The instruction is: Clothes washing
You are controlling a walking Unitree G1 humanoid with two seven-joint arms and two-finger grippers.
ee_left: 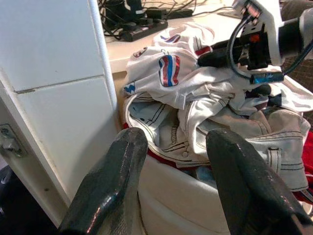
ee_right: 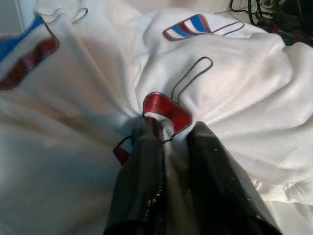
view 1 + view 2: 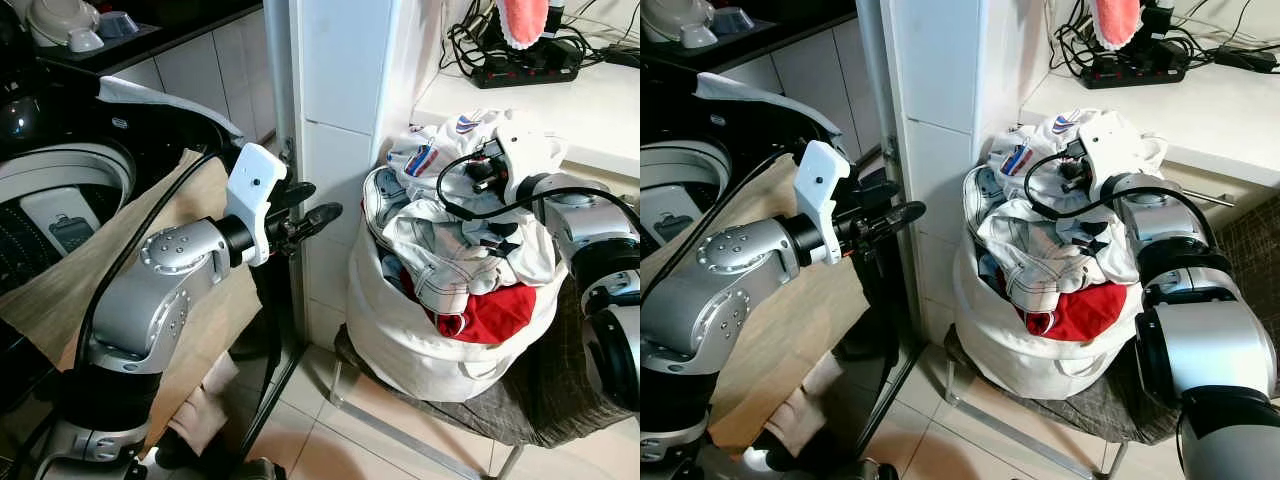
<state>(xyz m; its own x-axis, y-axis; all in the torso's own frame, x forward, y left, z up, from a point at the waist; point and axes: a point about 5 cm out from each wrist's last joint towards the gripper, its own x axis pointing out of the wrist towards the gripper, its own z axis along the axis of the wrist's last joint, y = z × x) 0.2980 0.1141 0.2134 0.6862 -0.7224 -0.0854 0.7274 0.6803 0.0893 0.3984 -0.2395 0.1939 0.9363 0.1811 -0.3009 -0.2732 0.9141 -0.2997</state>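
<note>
A white laundry bag [image 3: 420, 345] sits on a low seat, heaped with clothes. On top lies a white garment [image 3: 430, 150] with red and blue striped patches; a red garment [image 3: 495, 315] shows lower in the pile. My right gripper [image 2: 168, 132] is down on the heap, shut on a fold of the white garment [image 2: 230, 83]. To the left, my left gripper [image 3: 312, 212] is held out level beside the tiled pillar, short of the bag. Its fingers [image 1: 122, 161] stand open with nothing between them.
A white tiled pillar [image 3: 340, 100] stands between the bag and a washing machine [image 3: 60, 190] at far left. A beige cardboard sheet stands behind my left arm. A counter [image 3: 570, 110] with a power strip [image 3: 525, 65] lies behind the bag. Tiled floor [image 3: 330, 440] lies below.
</note>
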